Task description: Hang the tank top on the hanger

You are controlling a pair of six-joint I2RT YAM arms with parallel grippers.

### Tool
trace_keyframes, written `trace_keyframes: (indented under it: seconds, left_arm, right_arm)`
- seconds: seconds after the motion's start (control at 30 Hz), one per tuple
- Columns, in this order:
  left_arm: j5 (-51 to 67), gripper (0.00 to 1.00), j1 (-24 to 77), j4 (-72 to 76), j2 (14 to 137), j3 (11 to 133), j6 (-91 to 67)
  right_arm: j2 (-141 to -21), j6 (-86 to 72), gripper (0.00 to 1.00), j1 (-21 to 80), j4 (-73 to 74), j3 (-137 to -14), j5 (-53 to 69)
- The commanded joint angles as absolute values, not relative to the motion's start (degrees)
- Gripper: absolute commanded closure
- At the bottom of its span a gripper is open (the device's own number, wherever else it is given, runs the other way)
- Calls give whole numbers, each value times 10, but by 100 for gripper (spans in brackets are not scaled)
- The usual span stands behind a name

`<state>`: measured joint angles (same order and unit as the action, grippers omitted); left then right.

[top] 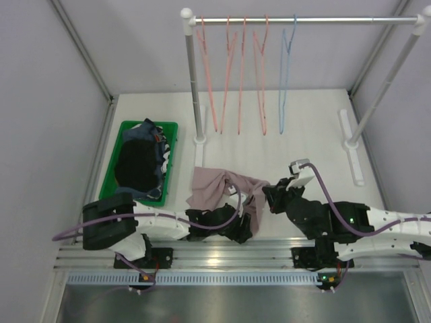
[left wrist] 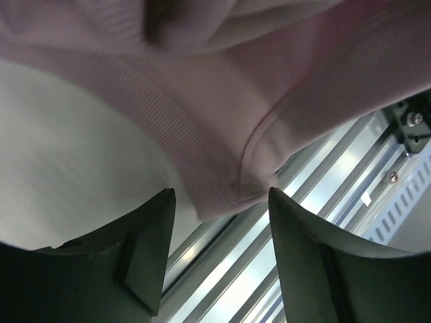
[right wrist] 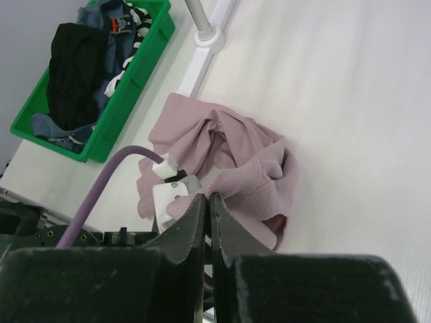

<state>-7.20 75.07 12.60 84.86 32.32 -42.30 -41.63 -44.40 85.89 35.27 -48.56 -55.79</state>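
Overhead, we see a white worktop (top: 310, 148) closed in by plain grey walls (top: 47, 101), with aluminium rails (top: 222, 259) along its near edge. At the back stands a rack (top: 310, 21) with white posts and a metal rod, carrying four pink hangers (top: 240, 74) and, to their right, the blue hanger (top: 285, 74), bare. A green bin (right wrist: 135, 84) of dark clothes sits at the left; an orange label (right wrist: 120, 25) on a blue garment in it is too small for us to read. The top (top: 212, 188) is crumpled and partly held up off the worktop near the front edge, between the two arms and well apart from the hanger. The left fingers (left wrist: 145, 262) stand apart beneath the top, its ribbed hem drooping toward the gap between them. The right fingers (right wrist: 185, 229) are pressed together at the top's right edge; fabric is caught between them.
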Motion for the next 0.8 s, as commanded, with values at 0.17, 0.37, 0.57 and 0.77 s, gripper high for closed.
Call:
trace_keyframes:
  seconds: [0.17,0.37,0.57,0.77]
  left_arm:
    - [-108,39,766,208,911,368,-417]
    - [-152,58,777,148,943,392,-426]
    - [-172,100,788,89,918,408,-428]
    - [-216,100,793,-63,764,442,-420]
  right_arm:
    - [-403,-465,100,868,364,-493,-557]
    - [-400,-467,100,869,366,-491,-557]
    - [-400,-467,100,869,373,-498,-562]
    - [-396,-454,100,868,384,-526,-580]
